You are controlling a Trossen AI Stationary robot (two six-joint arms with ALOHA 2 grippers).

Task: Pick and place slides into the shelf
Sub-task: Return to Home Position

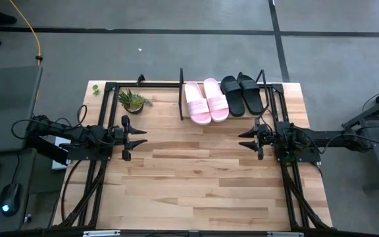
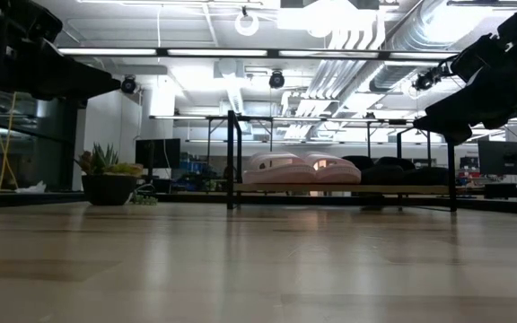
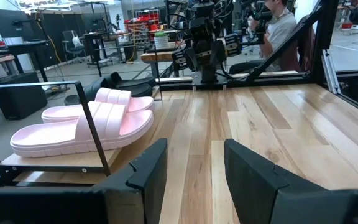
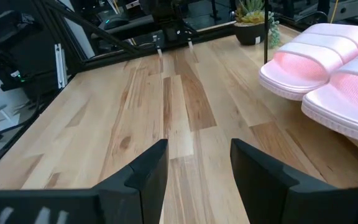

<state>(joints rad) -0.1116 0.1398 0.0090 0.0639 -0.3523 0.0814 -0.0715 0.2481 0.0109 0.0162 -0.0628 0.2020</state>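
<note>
The left hand (image 1: 137, 137) hangs level over the wooden surface (image 1: 196, 184) at 9 o'clock in the overhead view. It points toward 3 o'clock, its fingers (image 3: 145, 177) spread with nothing between them. A small potted plant (image 1: 132, 101) stands at 11 o'clock, just left of the shelf (image 1: 181, 99). The shelf sits at 12 to 1 o'clock, and its board carries four sandals side by side: two pale pink slides (image 1: 206, 100) touching each other, then two matte black slides (image 1: 242, 94) close beside them. The right hand (image 1: 245, 139) hangs at 3 o'clock, pointing toward 9 o'clock, spread and empty.
</note>
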